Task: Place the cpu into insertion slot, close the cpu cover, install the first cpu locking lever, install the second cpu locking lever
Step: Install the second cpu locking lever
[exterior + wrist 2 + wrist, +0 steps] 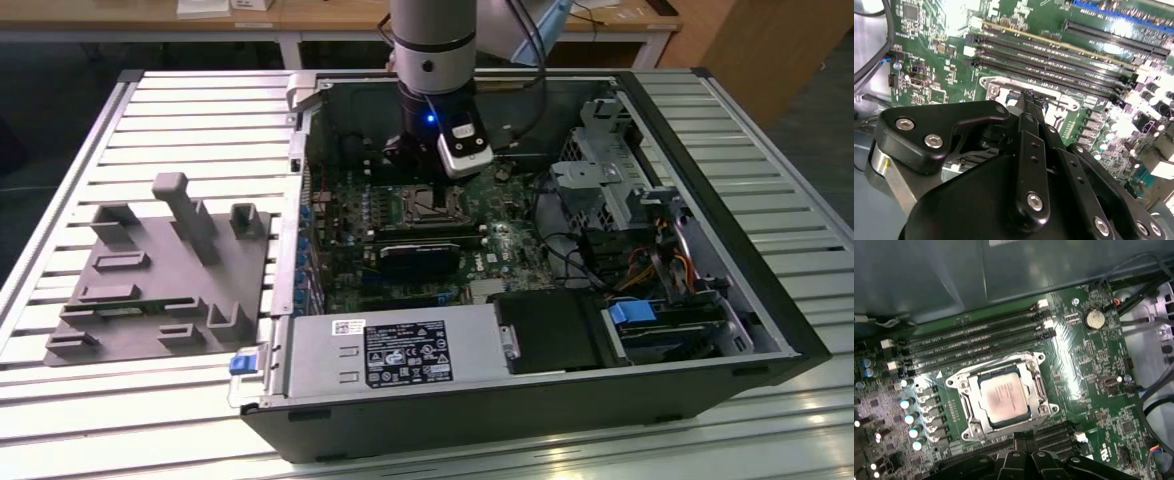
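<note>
1. I hang inside the open computer case (747,330) on the table (200,120), my fingers (1031,97) poised just above the motherboard (1094,405), right by the socket.
2. The cpu (1005,399) already lies flat in the insertion slot (970,412), its dull metal top showing in the first wrist view.
3. The cpu cover (1035,385) seems to lie down around the chip, framing it through its square cut-out, so I judge the placing done and the cover closed or nearly so.
4. My fingers are pressed together at the tips in the second wrist view, clenched on nothing I can see.
5. The step in hand looks like the first locking lever; it calls for a hooked, steady push along the socket's edge.
</note>
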You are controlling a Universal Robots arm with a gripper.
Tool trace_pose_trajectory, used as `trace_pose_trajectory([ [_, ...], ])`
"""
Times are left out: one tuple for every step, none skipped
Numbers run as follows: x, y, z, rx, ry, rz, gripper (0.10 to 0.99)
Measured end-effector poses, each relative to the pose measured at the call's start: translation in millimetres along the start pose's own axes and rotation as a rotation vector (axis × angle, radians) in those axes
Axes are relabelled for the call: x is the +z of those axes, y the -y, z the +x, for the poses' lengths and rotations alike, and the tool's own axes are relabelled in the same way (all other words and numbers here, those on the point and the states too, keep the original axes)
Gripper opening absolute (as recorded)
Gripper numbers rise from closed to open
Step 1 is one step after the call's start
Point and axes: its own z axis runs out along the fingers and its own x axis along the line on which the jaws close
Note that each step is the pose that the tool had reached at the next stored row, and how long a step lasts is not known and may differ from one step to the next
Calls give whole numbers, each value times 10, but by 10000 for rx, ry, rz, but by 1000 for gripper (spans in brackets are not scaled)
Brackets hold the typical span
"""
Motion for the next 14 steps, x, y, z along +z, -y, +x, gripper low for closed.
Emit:
trace_pose_trajectory([
  [1, 15, -4, 0, 0, -1, 102],
  [0, 29, -9, 0, 0, 0, 102],
  [1, 39, -12, -1, 0, -1, 102],
  [1, 48, -13, -5, 0, 0, 102],
  [1, 57, -12, -11, -1, 0, 102],
  [2, 64, -11, -25, 0, -2, 102],
  [3, 71, -7, -54, -1, -6, 102],
  [4, 78, -2, -108, -1, -12, 102],
  [4, 83, 2, -179, -3, -18, 102],
  [5, 87, 4, -255, -4, -26, 102],
  [6, 92, 6, -331, -5, -34, 102],
  [6, 96, 8, -415, -6, -43, 102],
  [7, 100, 10, -498, -7, -52, 102],
  [7, 104, 12, -578, -8, -60, 102],
])
